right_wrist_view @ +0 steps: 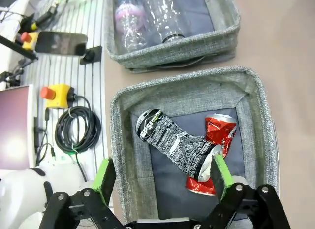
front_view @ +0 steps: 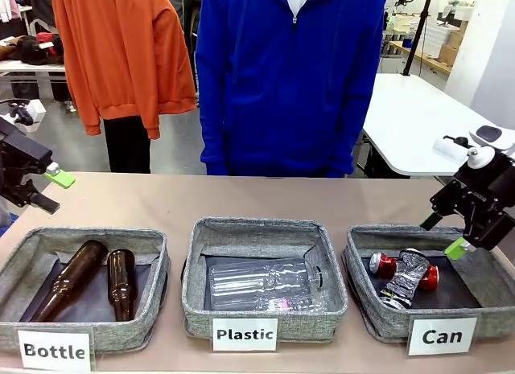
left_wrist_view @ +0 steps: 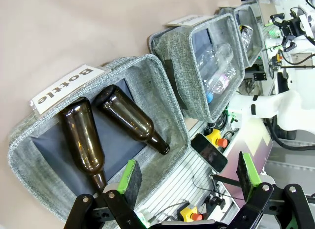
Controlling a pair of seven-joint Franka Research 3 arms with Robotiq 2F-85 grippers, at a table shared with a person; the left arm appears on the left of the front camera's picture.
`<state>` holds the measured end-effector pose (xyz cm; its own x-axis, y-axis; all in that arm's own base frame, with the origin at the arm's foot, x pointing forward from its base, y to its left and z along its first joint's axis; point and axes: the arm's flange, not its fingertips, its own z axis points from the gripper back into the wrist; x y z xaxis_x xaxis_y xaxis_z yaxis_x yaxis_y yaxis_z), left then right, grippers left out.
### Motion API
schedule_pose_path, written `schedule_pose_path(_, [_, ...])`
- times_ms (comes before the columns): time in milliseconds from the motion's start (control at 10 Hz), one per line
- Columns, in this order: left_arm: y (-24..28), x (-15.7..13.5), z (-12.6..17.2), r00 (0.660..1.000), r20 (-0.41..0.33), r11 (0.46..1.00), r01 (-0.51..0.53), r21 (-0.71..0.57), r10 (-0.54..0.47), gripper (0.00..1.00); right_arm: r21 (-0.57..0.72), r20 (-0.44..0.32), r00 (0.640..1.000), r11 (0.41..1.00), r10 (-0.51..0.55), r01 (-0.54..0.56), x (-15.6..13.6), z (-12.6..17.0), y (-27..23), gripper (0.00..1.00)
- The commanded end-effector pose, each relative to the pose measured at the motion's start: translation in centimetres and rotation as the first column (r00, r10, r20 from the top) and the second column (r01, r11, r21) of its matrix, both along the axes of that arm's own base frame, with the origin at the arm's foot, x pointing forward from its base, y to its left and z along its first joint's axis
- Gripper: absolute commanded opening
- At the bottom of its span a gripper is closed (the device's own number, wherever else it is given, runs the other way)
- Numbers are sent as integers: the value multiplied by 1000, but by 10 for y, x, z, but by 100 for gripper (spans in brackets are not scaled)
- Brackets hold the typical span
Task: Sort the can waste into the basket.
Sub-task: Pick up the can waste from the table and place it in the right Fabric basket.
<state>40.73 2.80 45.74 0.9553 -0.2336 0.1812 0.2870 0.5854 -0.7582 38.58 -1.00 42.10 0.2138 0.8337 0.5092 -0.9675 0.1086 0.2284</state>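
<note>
Under the open right tool (right_wrist_view: 162, 177) (inside the basket (right_wrist_view: 123, 155)) lie both cans (right_wrist_view: 184, 147).

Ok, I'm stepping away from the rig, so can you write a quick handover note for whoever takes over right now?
Left gripper: open, empty, raised at the table's left edge above the Bottle basket.
Right gripper: open, empty, hovering over the Can basket.
Cans: the red can and the black crushed can both lie inside the Can basket, the black one across the red.
Done: both cans are sorted.
Left: no can on the table; probably only drawing the right arm back.
</note>
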Motion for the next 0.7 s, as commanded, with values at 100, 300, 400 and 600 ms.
schedule_pose_path(100, [-1,-2,0,1000,2,1000,2,9,-2,100,52,-18,998,996,-65,66,10,3,2,100])
schedule_pose_path(300, [-1,-2,0,1000,2,1000,2,9,-2,100,218,-100,953,928,-287,303,19,7,6,100])
schedule_pose_path(400, [-1,-2,0,1000,2,1000,2,9,-2,100,319,-189,908,851,-375,418,25,11,10,100])
schedule_pose_path(600, [-1,-2,0,1000,2,1000,2,9,-2,100,423,-474,777,667,-414,614,37,20,10,100])
